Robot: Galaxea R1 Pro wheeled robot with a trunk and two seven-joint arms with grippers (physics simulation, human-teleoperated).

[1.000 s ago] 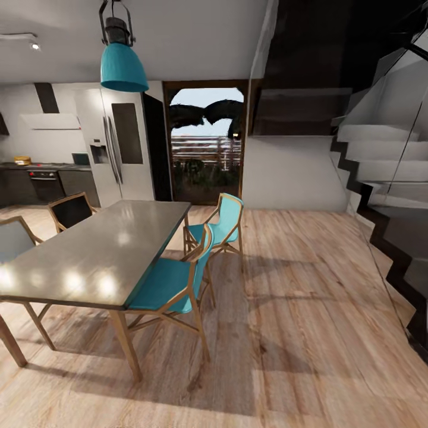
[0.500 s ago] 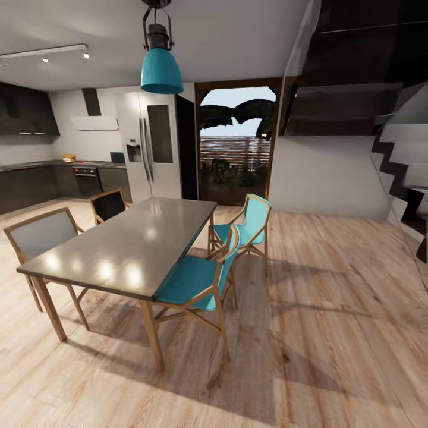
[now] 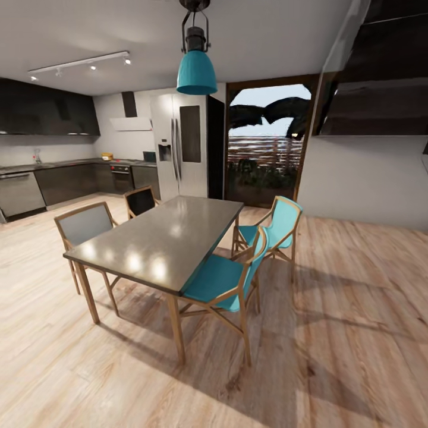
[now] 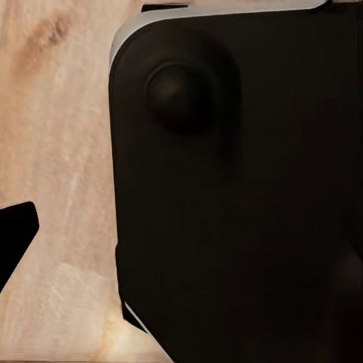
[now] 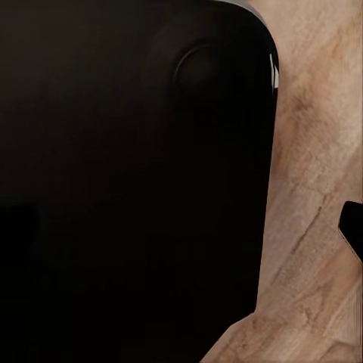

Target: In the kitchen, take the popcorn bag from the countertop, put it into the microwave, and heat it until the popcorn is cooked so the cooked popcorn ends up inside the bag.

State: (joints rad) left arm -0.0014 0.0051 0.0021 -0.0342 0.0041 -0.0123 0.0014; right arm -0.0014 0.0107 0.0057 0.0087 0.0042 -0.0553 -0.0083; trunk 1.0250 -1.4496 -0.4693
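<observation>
Both end effectors partly seen; dining table (image 3: 160,244) stands on wooden floor (image 3: 356,333).

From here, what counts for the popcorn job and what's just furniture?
For the job:
- long dark-cabinet kitchen countertop along the far wall; anything on it is too small to identify

Just standing about:
- grey-topped wooden dining table
- teal-seated wooden chairs
- teal pendant lamp
- steel double-door fridge
</observation>
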